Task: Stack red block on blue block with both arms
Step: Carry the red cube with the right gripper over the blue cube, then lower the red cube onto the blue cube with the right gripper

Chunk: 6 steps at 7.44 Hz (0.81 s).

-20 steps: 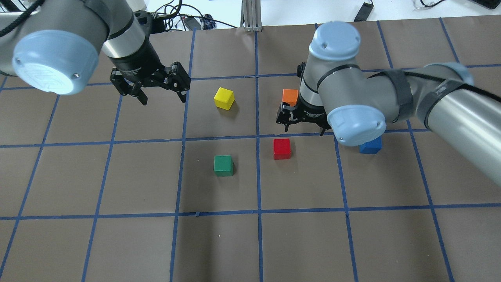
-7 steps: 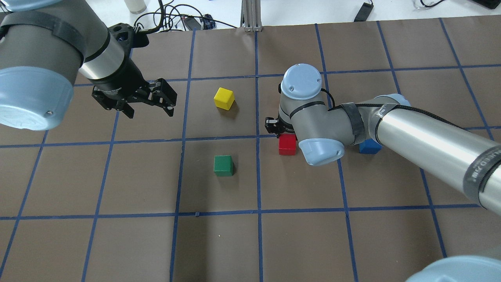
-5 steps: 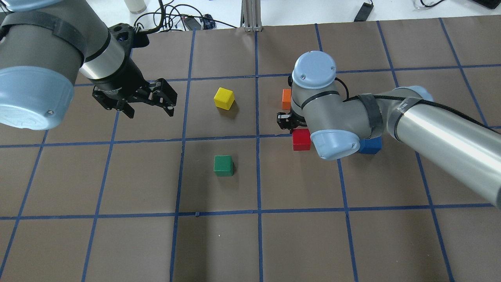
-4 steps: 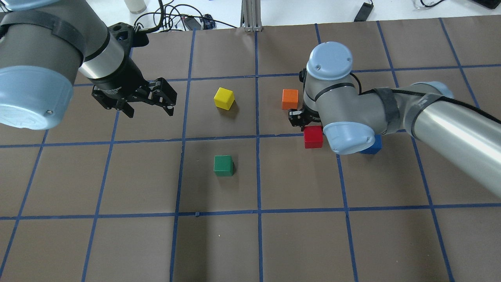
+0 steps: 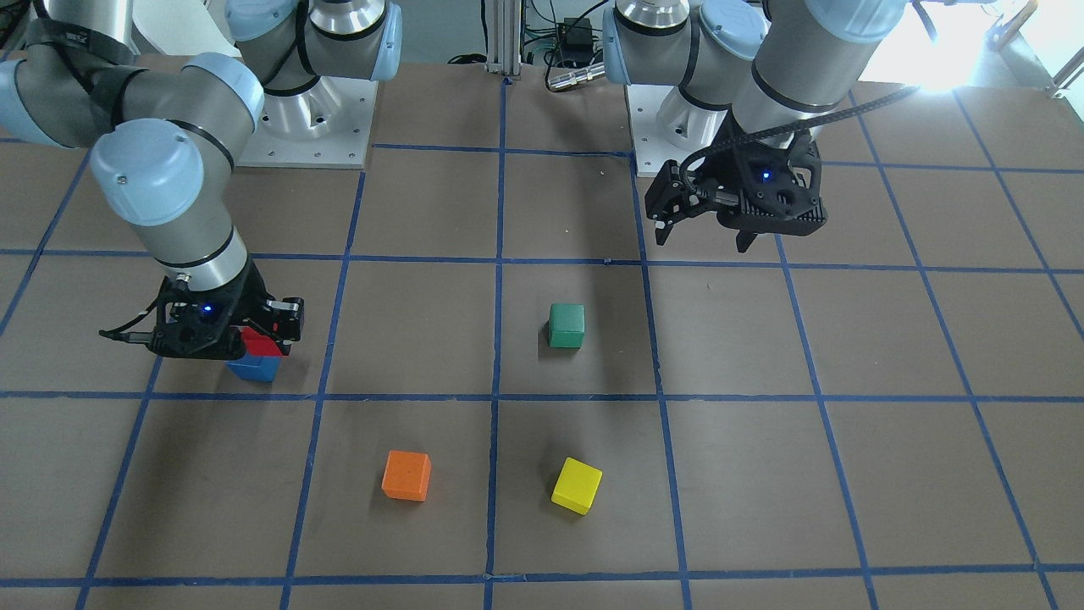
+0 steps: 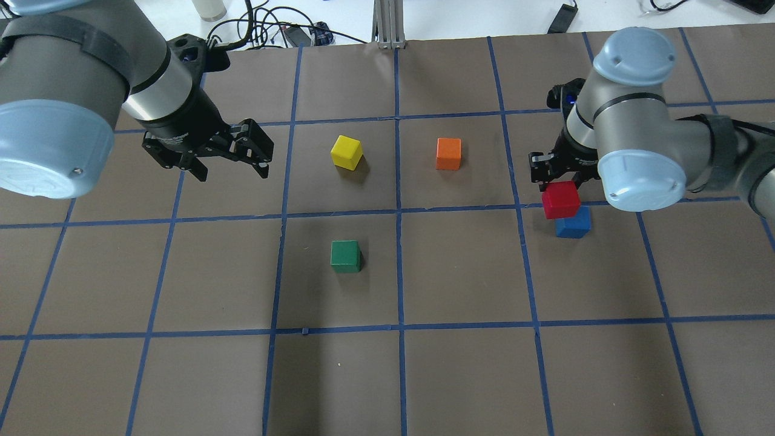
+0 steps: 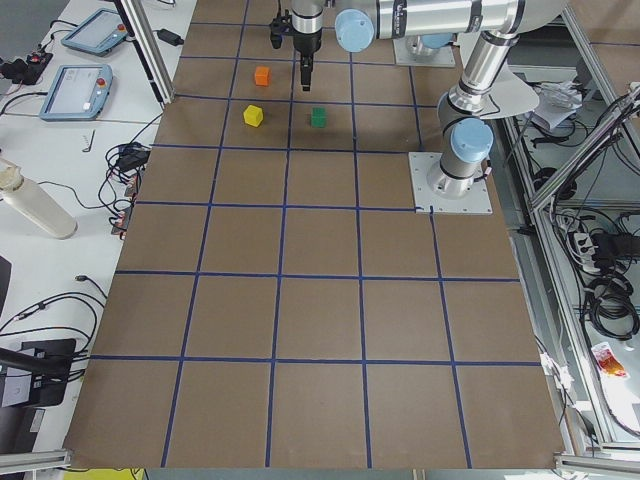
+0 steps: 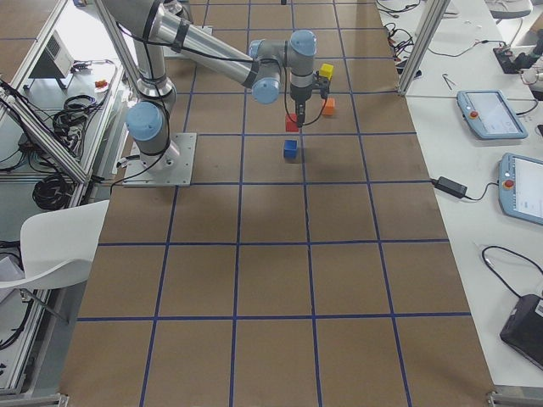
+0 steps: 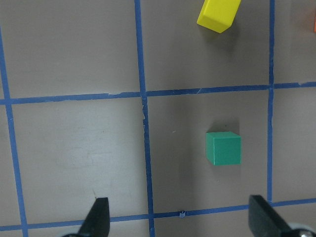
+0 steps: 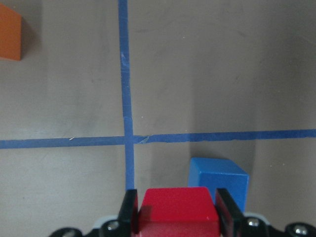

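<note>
My right gripper (image 6: 562, 181) is shut on the red block (image 6: 560, 200) and holds it in the air, just above and slightly left of the blue block (image 6: 573, 224), which sits on the table. In the right wrist view the red block (image 10: 177, 210) sits between the fingers (image 10: 129, 210), with the blue block (image 10: 219, 182) below and to its right. In the front-facing view the red block (image 5: 258, 343) overlaps the blue block (image 5: 252, 369). My left gripper (image 6: 227, 165) is open and empty, high over the table's left part.
A green block (image 6: 346, 255), a yellow block (image 6: 346, 151) and an orange block (image 6: 448, 153) sit apart on the brown gridded table (image 6: 387, 363). The left wrist view shows the green block (image 9: 223, 148) and yellow block (image 9: 218, 14) below.
My right gripper closed on the red block, lifted it and carried it right, from mid-table to just above the blue block. The left arm drew back slightly, then stayed still.
</note>
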Tool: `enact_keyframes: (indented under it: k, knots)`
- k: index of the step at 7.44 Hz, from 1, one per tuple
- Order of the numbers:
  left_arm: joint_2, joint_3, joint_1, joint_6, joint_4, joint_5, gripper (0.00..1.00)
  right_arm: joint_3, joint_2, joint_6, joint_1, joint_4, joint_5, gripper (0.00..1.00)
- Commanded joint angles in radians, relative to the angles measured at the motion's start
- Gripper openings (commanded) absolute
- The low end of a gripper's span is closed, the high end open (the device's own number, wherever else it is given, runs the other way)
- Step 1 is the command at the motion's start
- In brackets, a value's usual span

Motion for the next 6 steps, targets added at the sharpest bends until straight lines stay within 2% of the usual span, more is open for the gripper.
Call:
enact_keyframes:
  k: [1, 3, 6]
  knots:
    - [-0.002, -0.002, 0.000, -0.001, 0.001, 0.001, 1.00, 0.007, -0.004, -0.050, -0.088, 0.005, 0.051, 0.16]
    - [0.000, -0.002, 0.000, -0.001, 0.001, 0.001, 1.00, 0.064, -0.015, -0.060, -0.103, -0.037, 0.053, 0.15]
    - [0.000, -0.002, 0.000, 0.005, 0.001, 0.001, 1.00, 0.080, -0.018, -0.061, -0.110, -0.074, 0.049, 0.15]
